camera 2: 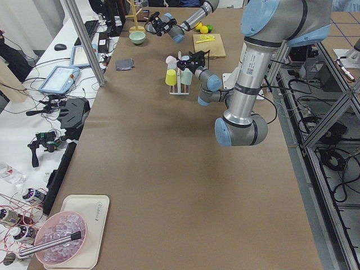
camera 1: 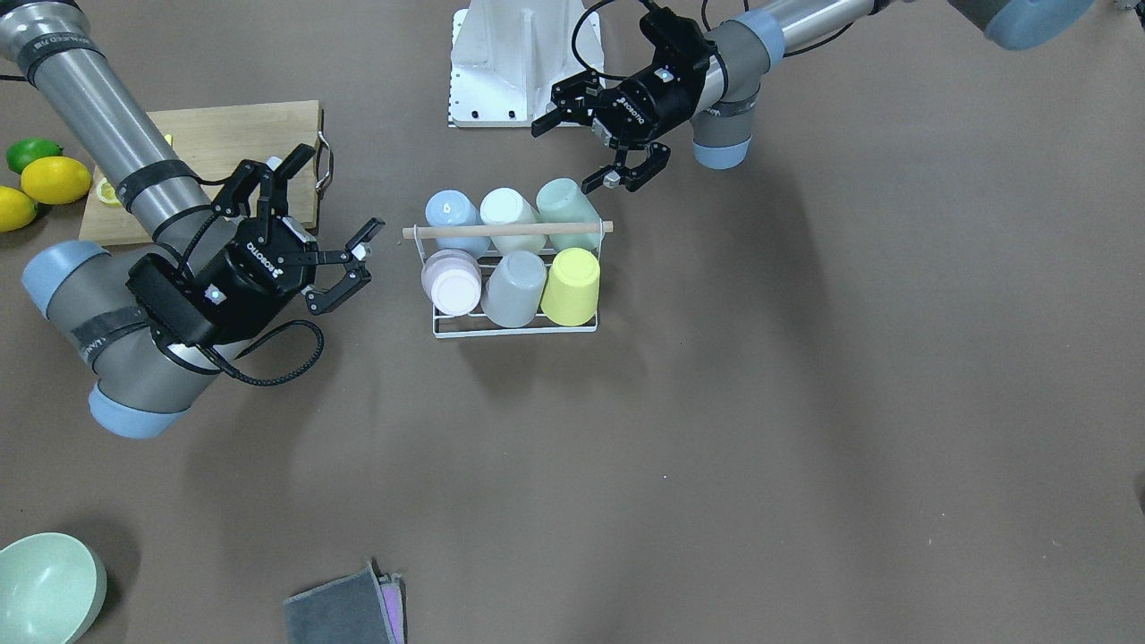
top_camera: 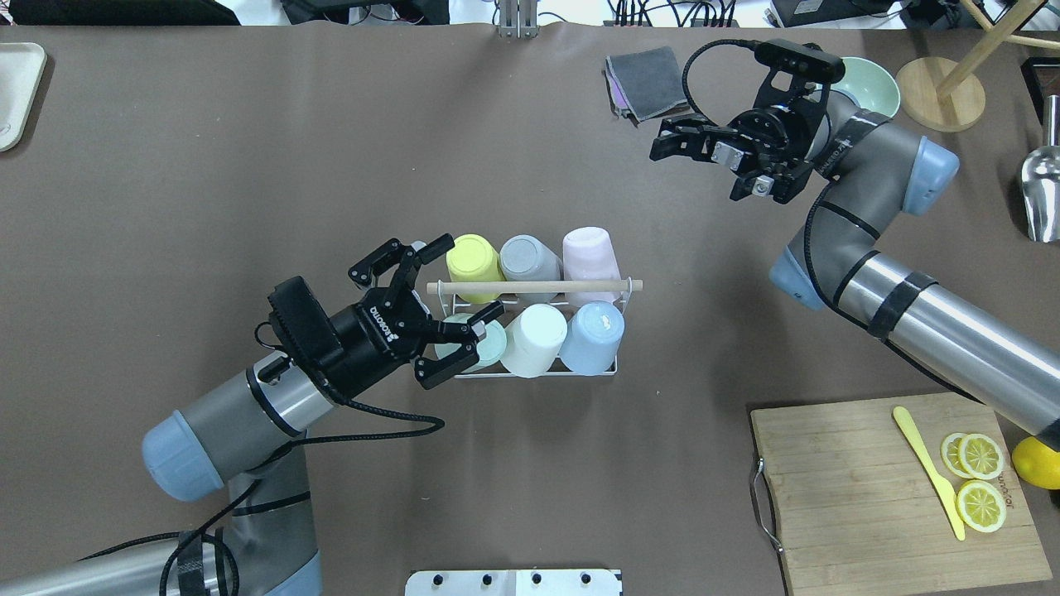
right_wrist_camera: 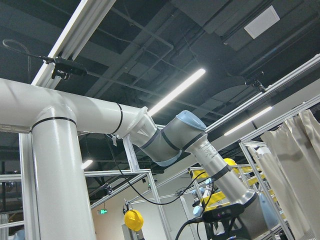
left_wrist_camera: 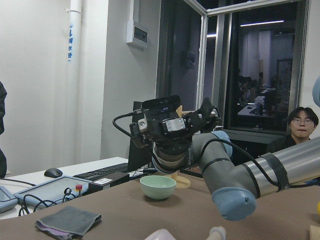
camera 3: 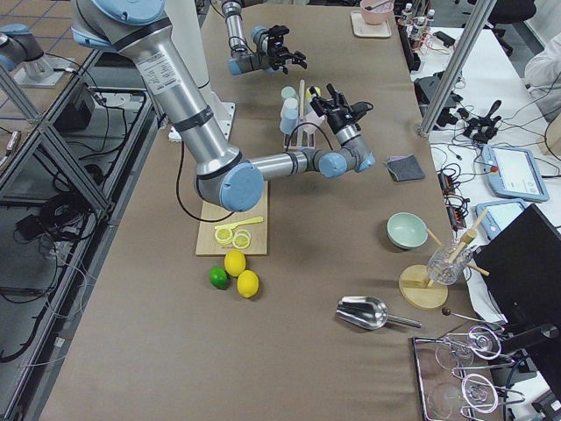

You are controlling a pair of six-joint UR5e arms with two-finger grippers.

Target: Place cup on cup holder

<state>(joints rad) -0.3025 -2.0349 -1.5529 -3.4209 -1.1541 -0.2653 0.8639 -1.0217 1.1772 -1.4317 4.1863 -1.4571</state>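
Observation:
The cup holder, a white wire rack with a wooden rod across its top, stands mid-table. Several upturned cups sit on its prongs: yellow cup, grey cup and pink cup in the far row, green cup, white cup and blue cup in the near row. My left gripper hangs open and empty above the rack's left end, by the green cup. My right gripper is raised, open and empty, apart from the rack.
A cutting board with lemon slices and a yellow knife lies at the near right. A green bowl, a folded grey cloth, a metal scoop and whole lemons lie around. A person appears in the left wrist view.

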